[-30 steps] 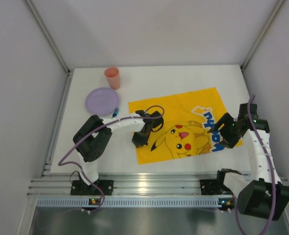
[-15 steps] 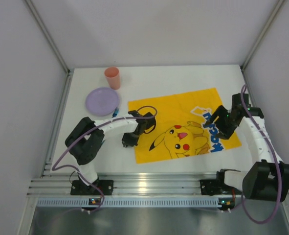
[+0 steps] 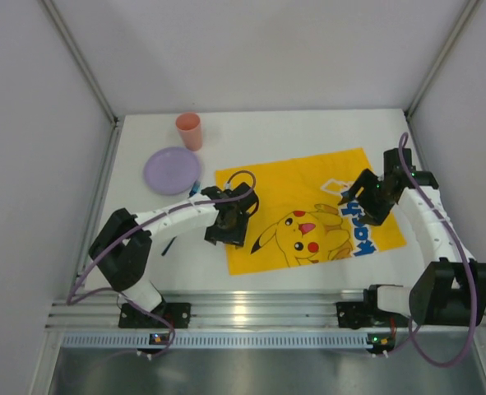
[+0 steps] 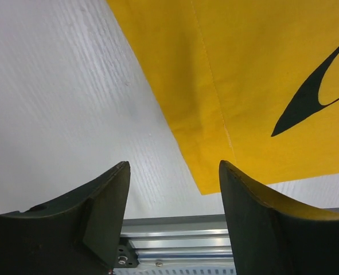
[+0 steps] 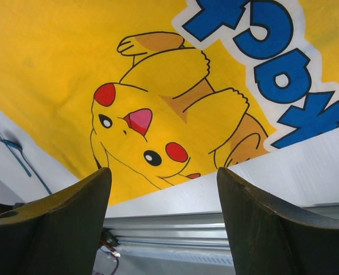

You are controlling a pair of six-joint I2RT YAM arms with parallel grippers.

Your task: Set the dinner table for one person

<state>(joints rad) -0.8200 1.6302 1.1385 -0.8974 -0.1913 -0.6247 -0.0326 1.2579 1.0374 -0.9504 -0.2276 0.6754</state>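
Left elbow swung outward, fingers parted (empty) over yellow cloth edge

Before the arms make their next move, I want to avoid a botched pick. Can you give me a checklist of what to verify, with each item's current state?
1. The left gripper is open and empty: ok. It is over the left edge of the yellow cloth.
2. The right gripper is open and empty: ok. It is above the cloth.
3. The cloth is spread flat on the dinner table: ok.
4. The purple plate is on the cloth: not ok. It sits on bare table off the cloth's far-left corner.
5. The cup is upright: ok. It stands just beyond the plate.
6. The blue item by the plate is identified: cannot tell, too small.
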